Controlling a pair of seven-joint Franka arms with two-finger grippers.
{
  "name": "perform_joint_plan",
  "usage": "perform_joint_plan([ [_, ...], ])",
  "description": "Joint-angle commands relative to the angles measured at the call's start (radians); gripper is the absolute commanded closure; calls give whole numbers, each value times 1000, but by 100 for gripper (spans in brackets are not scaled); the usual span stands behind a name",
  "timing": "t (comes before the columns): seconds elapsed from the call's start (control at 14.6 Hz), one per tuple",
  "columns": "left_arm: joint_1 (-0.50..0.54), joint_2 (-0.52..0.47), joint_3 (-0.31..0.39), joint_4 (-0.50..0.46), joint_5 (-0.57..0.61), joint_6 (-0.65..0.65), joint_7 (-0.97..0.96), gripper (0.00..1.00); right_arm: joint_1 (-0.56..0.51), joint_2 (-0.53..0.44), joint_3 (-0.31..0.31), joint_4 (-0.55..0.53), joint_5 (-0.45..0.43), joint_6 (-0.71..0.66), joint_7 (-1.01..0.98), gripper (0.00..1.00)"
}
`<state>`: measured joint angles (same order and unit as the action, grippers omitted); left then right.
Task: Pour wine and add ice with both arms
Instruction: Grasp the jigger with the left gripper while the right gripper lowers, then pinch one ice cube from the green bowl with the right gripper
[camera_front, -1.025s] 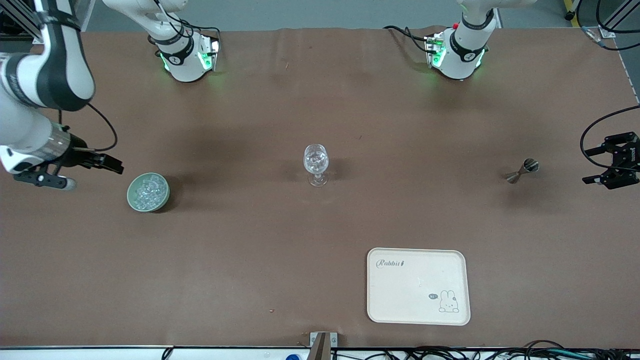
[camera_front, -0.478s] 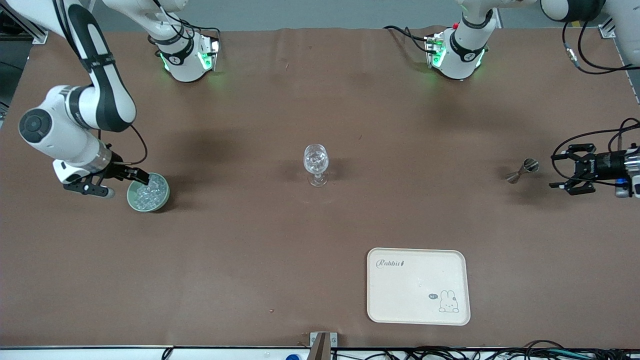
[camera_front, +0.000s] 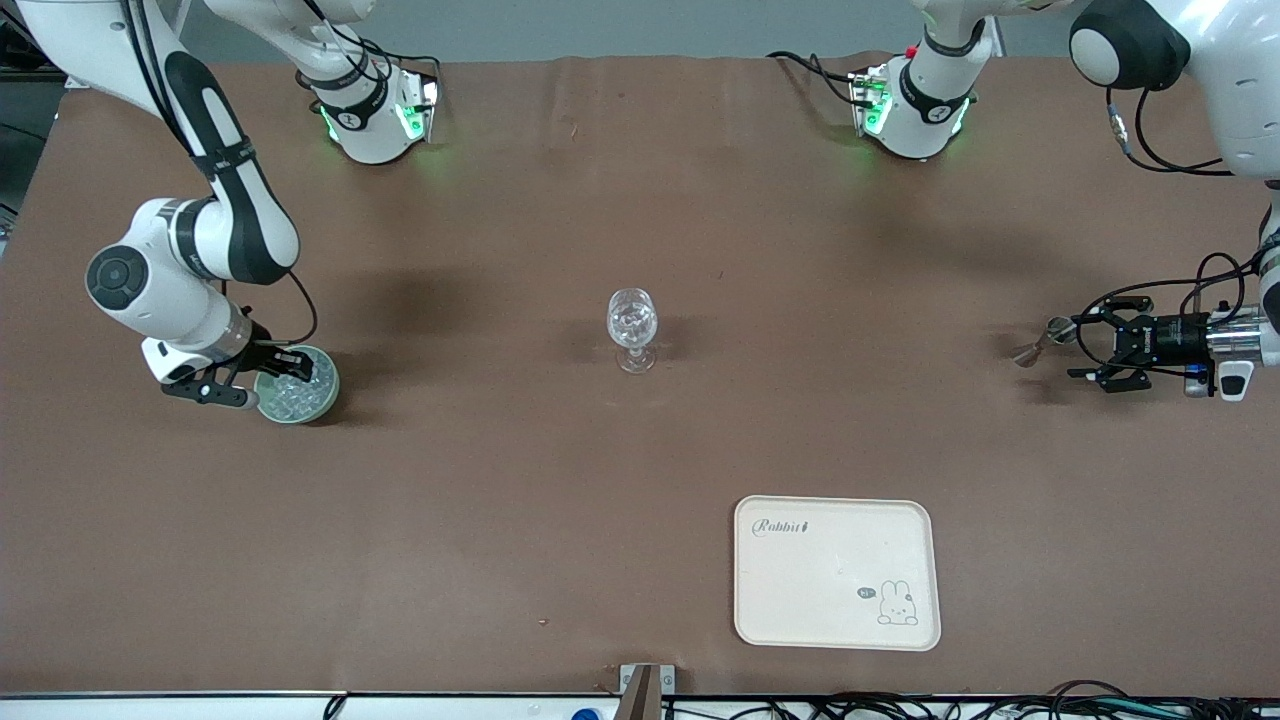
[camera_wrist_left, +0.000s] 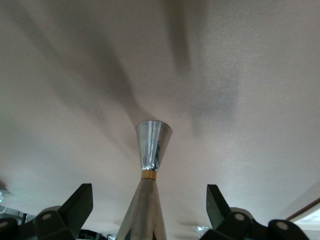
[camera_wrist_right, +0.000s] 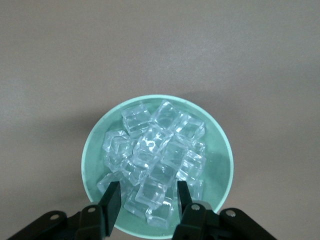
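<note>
We find the right gripper (camera_front: 293, 364) lowered over the pale green bowl (camera_front: 322, 395) at the right arm's end of the worktop (camera_front: 640, 470), its fingers (camera_wrist_right: 111, 204) spread and hanging just above the pile of ice (camera_wrist_right: 157, 160) that fills the bowl; the right wrist view shows one cube lying between the two tips, with no pinch made. We find the left gripper (camera_front: 1088, 347) low at the left arm's end of the worktop, pointing obliquely down, its fingers (camera_wrist_left: 77, 202) spread wide to either side of the metal jigger (camera_front: 1040, 342), which stands upright on the worktop; no contact with the jigger is visible. The stemmed glass (camera_front: 632, 328) stands upright mid-worktop, well apart from both grippers. A cream tray (camera_front: 837, 572) printed with a rabbit lies nearer the front camera.
</note>
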<state>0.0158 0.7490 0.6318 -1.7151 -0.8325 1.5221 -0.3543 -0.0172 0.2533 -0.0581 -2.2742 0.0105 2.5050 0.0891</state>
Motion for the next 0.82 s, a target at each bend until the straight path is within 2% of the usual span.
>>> perform_joint_plan([
  [0.0, 7, 53, 16, 17, -62, -52, 35, 0, 5, -6, -2, -28, -10, 24, 21, 46],
  [0.34, 41, 127, 16, 15, -167, -140, 61, 3, 3, 3, -5, -54, -12, 66, 21, 46],
  [0.48, 47, 128, 16, 0, -189, -167, 61, 5, 5, 9, -5, -65, -12, 87, 21, 46],
  [0.75, 55, 128, 16, -23, -240, -197, 60, 14, 3, 15, -5, -65, -12, 89, 23, 49],
])
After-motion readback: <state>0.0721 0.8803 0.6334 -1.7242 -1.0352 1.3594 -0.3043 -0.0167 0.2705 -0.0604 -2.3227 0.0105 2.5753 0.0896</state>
